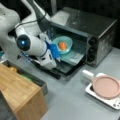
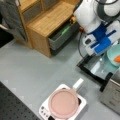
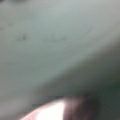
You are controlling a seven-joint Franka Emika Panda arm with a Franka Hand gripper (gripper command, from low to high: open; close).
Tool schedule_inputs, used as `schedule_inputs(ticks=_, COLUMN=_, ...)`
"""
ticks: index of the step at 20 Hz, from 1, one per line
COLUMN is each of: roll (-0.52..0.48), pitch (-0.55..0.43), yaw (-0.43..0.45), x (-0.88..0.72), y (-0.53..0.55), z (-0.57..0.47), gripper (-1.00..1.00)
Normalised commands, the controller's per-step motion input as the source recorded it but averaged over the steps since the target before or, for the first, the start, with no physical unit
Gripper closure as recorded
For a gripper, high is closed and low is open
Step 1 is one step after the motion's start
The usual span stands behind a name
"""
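A teal bowl [image 1: 65,40] with an orange item [image 1: 63,45] in it sits at the mouth of an open toaster oven [image 1: 85,25], over the lowered glass door [image 1: 67,65]. My gripper [image 1: 56,51], with blue fingers, is at the bowl's left rim and appears shut on it. In a front view the gripper [image 2: 106,47] sits just up-left of the bowl [image 2: 113,53] and the orange item [image 2: 117,59], above the door [image 2: 98,68]. The wrist view shows a close, blurred teal surface and a blurred pinkish-white shape at the bottom.
A pink pan [image 1: 106,86] with a white handle rests on a small white stove [image 1: 113,103] right of the oven door; it is the pan [image 2: 63,102] at a front view's bottom. A wooden cabinet [image 1: 17,87] with an open drawer [image 2: 62,35] stands on the other side.
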Motion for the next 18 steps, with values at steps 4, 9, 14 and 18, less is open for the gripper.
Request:
schedule_inputs(ticks=4, roll=-0.011, pitch=0.043, yaw=0.17, x=0.17, y=-0.16, z=-0.08, gripper=-1.0)
schedule_inputs(ticks=9, roll=-0.011, pitch=0.043, yaw=0.17, x=0.17, y=-0.16, z=-0.08, gripper=-1.0)
schedule_inputs(ticks=14, roll=-0.011, pitch=0.043, yaw=0.17, x=0.17, y=-0.16, z=-0.08, gripper=-1.0)
schedule_inputs(ticks=18, roll=-0.011, pitch=0.043, yaw=0.17, x=0.17, y=-0.16, z=-0.08, gripper=-1.0)
